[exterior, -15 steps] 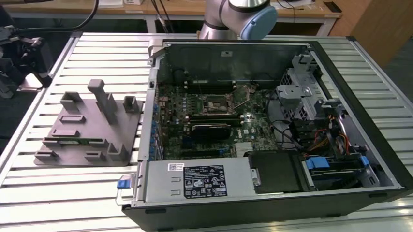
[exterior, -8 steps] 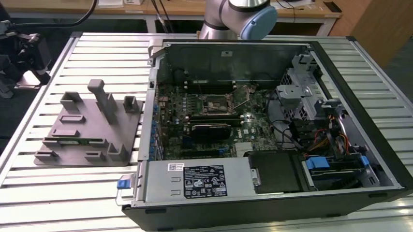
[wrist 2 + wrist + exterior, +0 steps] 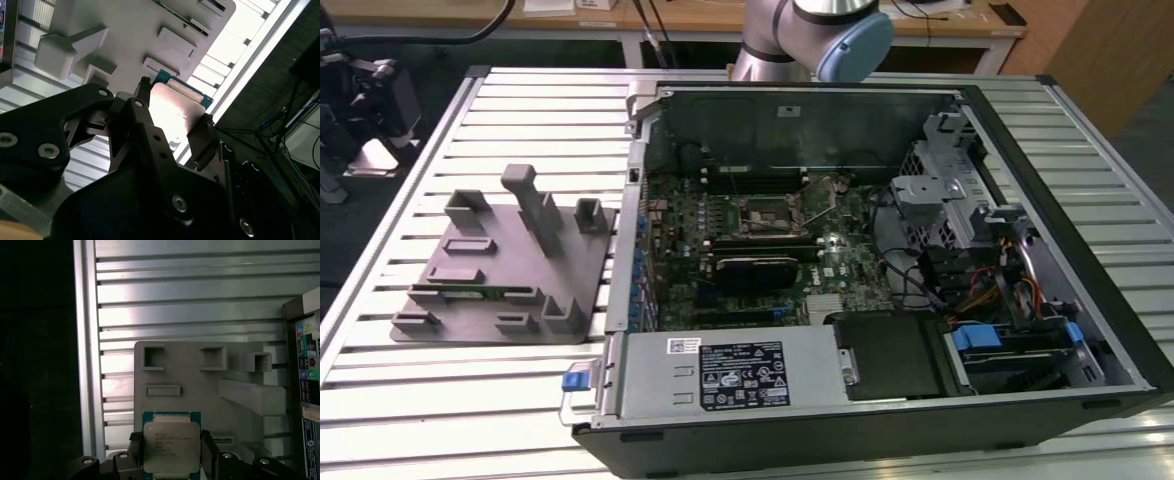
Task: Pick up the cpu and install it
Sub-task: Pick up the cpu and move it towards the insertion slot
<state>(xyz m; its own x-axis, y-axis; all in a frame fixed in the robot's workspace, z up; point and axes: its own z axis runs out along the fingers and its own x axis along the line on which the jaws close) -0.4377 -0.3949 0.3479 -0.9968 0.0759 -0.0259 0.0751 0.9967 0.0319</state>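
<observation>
**Gripping the cpu by the grey fixture**

My fingers (image 3: 208, 456) were closed on the cpu (image 3: 171, 449), one pressing each of two opposite edges. Its silver top faced the camera in the first wrist view. Beyond it lay the grey fixture plate (image 3: 200, 390) on the slatted surface (image 3: 190, 300). In the exterior view the open computer case (image 3: 801, 125) sat just beside that plate, on the exterior view's right.

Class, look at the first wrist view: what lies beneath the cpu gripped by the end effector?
Beneath the cpu, clamped in the end effector, lies the grey fixture plate on the slatted table. The chip hides the plate directly under it.
</observation>
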